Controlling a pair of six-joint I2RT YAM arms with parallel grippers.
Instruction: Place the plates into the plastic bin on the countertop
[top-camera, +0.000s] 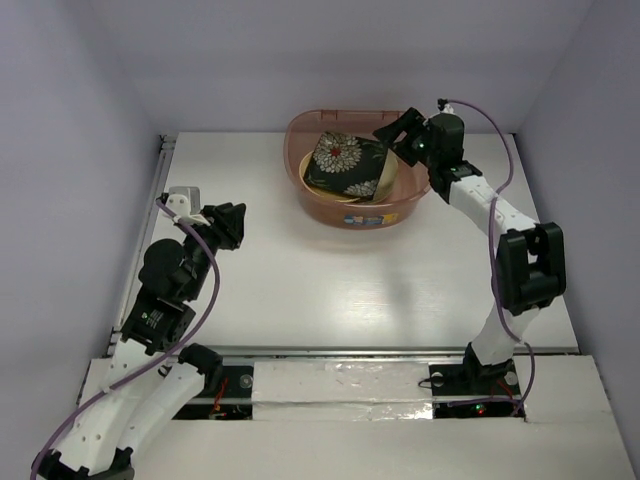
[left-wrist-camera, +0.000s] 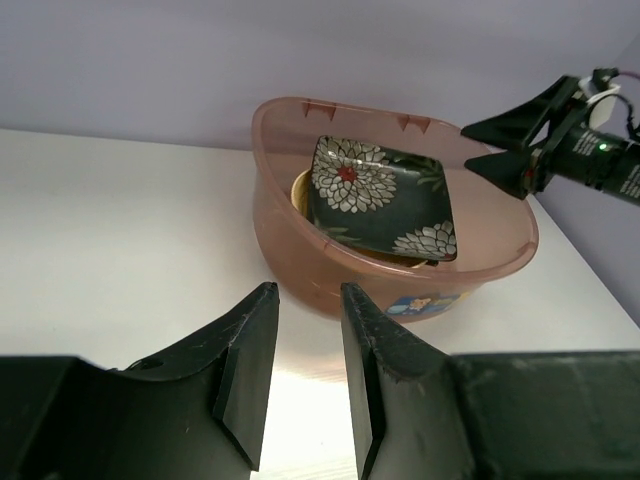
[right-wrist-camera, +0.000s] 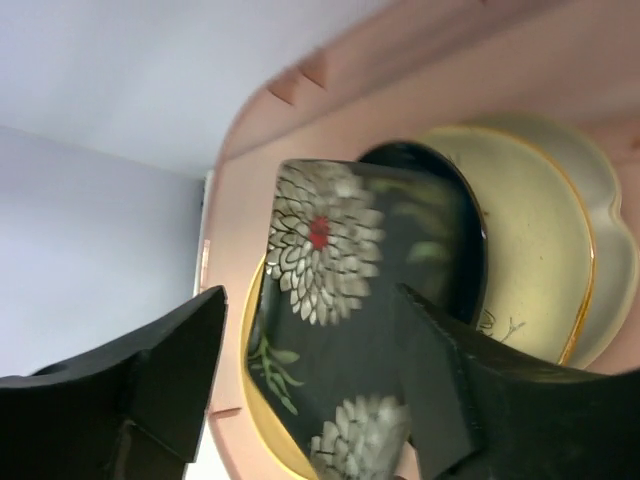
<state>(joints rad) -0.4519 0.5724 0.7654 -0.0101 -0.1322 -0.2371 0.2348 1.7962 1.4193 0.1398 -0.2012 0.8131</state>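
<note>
The plastic bin (top-camera: 300, 190) stands at the back middle of the countertop (top-camera: 330, 290). Inside it the square black floral plate (top-camera: 345, 165) lies tilted on top of other plates. In the right wrist view the floral plate (right-wrist-camera: 340, 300) rests over a yellow-orange plate (right-wrist-camera: 250, 400), a dark plate (right-wrist-camera: 460, 210), a cream plate (right-wrist-camera: 530, 260) and a pale one (right-wrist-camera: 605, 220). My right gripper (top-camera: 392, 135) hovers over the bin's right rim, open (right-wrist-camera: 310, 290), its jaws spread to the right of the floral plate without touching it. My left gripper (top-camera: 232, 222) stays at the left, jaws (left-wrist-camera: 308, 292) slightly apart and empty.
A metal rail (top-camera: 160, 200) runs along the countertop's left edge. Lilac walls close in the back and sides. The bin (left-wrist-camera: 300, 260) carries a small coloured label (left-wrist-camera: 425, 303) on its front.
</note>
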